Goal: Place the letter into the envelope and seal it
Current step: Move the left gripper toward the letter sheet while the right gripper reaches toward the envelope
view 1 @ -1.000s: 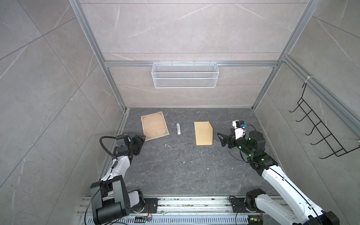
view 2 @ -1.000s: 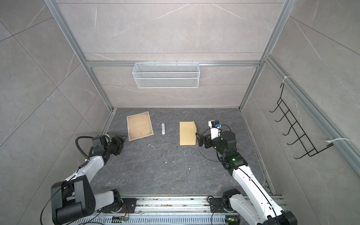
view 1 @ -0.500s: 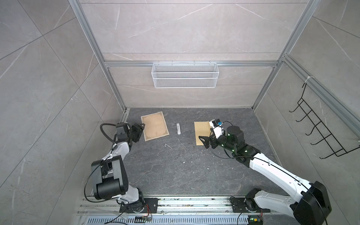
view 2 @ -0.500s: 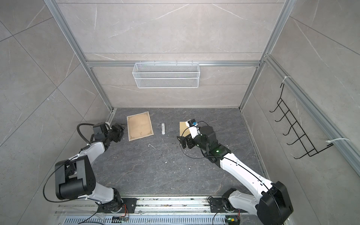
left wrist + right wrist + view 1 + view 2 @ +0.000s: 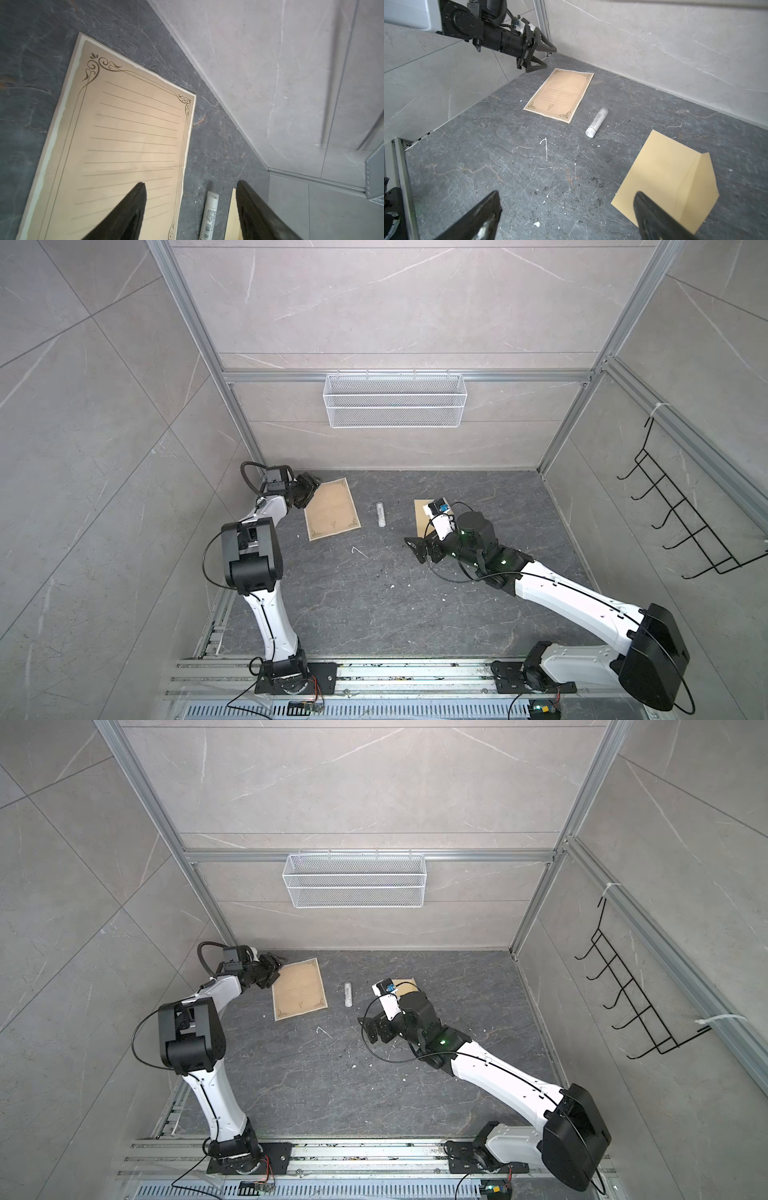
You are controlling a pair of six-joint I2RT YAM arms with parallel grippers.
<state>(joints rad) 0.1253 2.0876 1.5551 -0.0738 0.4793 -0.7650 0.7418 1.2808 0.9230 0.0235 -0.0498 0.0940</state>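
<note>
The letter [image 5: 332,508] [image 5: 299,988], pale beige with a dark ornamental border, lies flat at the back left of the dark floor. My left gripper [image 5: 312,491] [image 5: 550,58] hovers open at its far left corner; the left wrist view looks down on the letter [image 5: 124,145] between the open left gripper [image 5: 190,182]. The yellow-tan envelope [image 5: 670,176] lies to the right with its flap creased and partly raised; in both top views my right arm covers most of the envelope [image 5: 420,510] [image 5: 405,984]. My right gripper [image 5: 415,549] [image 5: 566,192] hangs open and empty above bare floor beside the envelope's near left corner.
A white glue stick [image 5: 380,514] [image 5: 597,122] lies between letter and envelope. A wire basket [image 5: 395,400] hangs on the back wall and a black hook rack [image 5: 681,522] on the right wall. White flecks dot the floor.
My right arm has swung left and now reaches over the envelope, gripper still wide open. My left gripper has moved back to the letter's corner, its jaws slightly narrower.
</note>
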